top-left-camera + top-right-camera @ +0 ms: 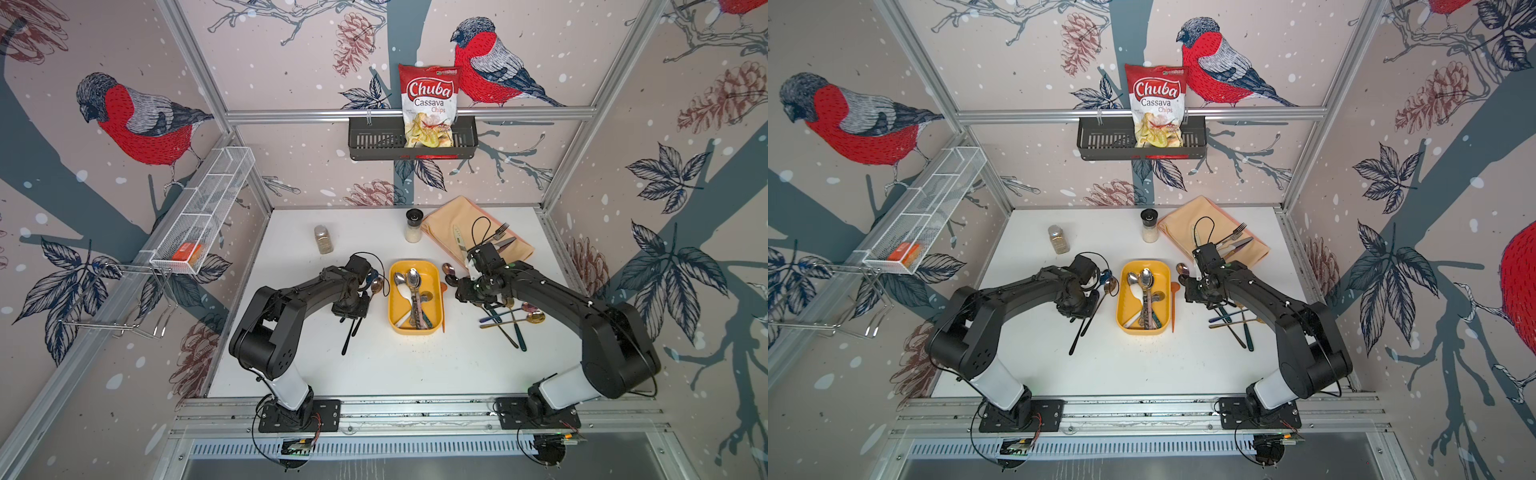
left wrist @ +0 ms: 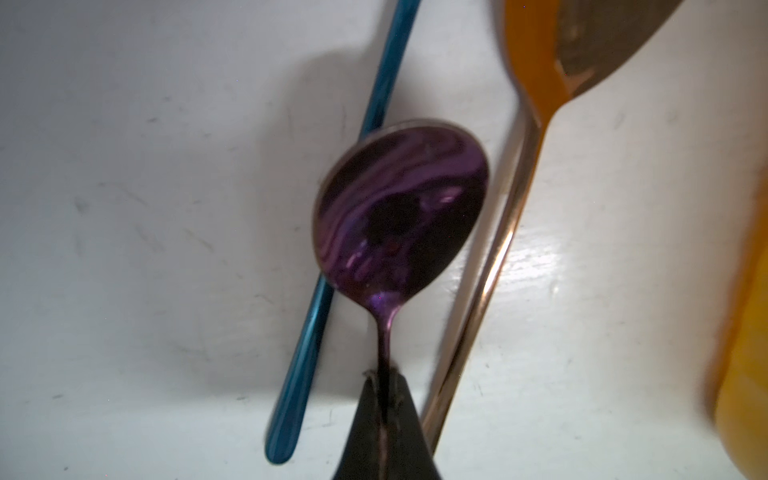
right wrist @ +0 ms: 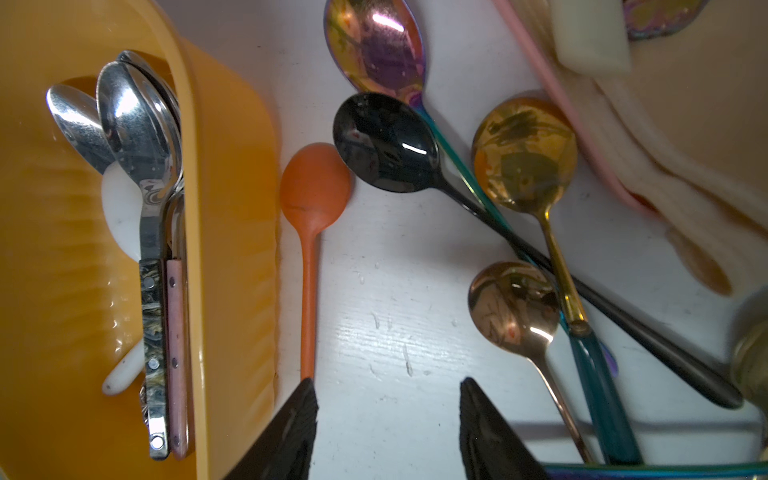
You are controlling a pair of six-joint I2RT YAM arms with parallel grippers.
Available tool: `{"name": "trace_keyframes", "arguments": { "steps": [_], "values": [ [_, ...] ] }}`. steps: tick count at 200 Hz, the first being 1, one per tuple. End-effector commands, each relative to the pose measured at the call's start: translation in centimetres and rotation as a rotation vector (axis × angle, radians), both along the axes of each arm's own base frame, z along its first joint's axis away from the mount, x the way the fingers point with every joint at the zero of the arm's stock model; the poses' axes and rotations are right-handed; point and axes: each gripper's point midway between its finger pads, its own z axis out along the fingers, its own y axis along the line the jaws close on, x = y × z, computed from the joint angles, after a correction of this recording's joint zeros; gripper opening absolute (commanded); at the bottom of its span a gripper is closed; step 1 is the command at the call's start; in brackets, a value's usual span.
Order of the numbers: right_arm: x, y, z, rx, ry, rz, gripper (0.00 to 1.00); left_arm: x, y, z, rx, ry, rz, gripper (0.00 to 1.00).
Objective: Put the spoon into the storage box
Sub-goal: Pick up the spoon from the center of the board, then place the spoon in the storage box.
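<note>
Nearest me, the left jaws are clenched on the thin neck of the purple spoon (image 2: 399, 208). Its bowl hangs in front of a blue handle (image 2: 311, 332) and beside a copper-coloured spoon (image 2: 532, 75) on the white desk (image 2: 124, 208). The purple spoon is outside the yellow storage box (image 1: 435, 286), on the left arm's side of it.

Across the box, the right jaws stand released and grasp nothing. They hang over bare desk between an orange spoon (image 3: 316, 187), which lies just beside the box's wall (image 3: 232, 166), and a rose-gold spoon (image 3: 513, 307). A black spoon (image 3: 384, 141), a gold spoon (image 3: 525, 153) and an iridescent spoon (image 3: 374, 45) cross one another there. Steel spoons (image 3: 137, 120) and a white spoon (image 3: 122, 208) lie in the box.

Farther back in both top views are a spice jar (image 1: 323, 239), a black-capped shaker (image 1: 414, 226) and a peach cloth (image 1: 453, 216) carrying a fork (image 1: 498, 230). On the far wall, a Chuba cassava chips bag (image 1: 430, 104) stands in a dark slotted basket (image 1: 374, 141).
</note>
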Motion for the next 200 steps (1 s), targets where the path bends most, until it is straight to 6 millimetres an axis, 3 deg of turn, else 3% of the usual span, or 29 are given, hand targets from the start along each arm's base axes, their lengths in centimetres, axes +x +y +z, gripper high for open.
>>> {"name": "trace_keyframes", "arguments": {
  "steps": [1, 23, 28, 66, 86, 119, 150, 200],
  "values": [
    [0.3, 0.2, 0.2, 0.009, -0.012, 0.003, 0.56, 0.2, -0.2, 1.4, -0.009, -0.017, -0.014, 0.02],
    [0.4, 0.3, 0.4, 0.013, -0.017, 0.005, 0.56, 0.0, -0.4, 2.1, -0.031, -0.019, -0.013, 0.02],
    [0.4, 0.3, 0.4, 0.013, -0.017, 0.005, 0.56, 0.9, -0.9, 3.1, -0.049, -0.047, -0.01, 0.02],
    [0.3, 0.2, 0.3, 0.01, -0.016, 0.003, 0.56, 1.5, -1.8, 5.5, -0.099, -0.083, 0.0, 0.01],
    [0.4, 0.2, 0.4, 0.01, -0.019, 0.002, 0.56, 2.4, -2.9, 7.6, -0.16, -0.12, 0.013, 0.01],
    [0.5, 0.3, 0.6, 0.011, -0.022, 0.003, 0.56, 4.1, -5.8, 11.7, -0.311, -0.186, 0.034, 0.01],
    [0.4, 0.2, 0.8, 0.011, -0.026, 0.001, 0.56, 5.1, -9.0, 14.1, -0.464, -0.21, 0.052, 0.01],
    [0.5, 0.2, 0.8, 0.01, -0.025, 0.001, 0.56, 6.2, -13.8, 15.4, -0.58, -0.224, 0.04, 0.01]
  ]
}}
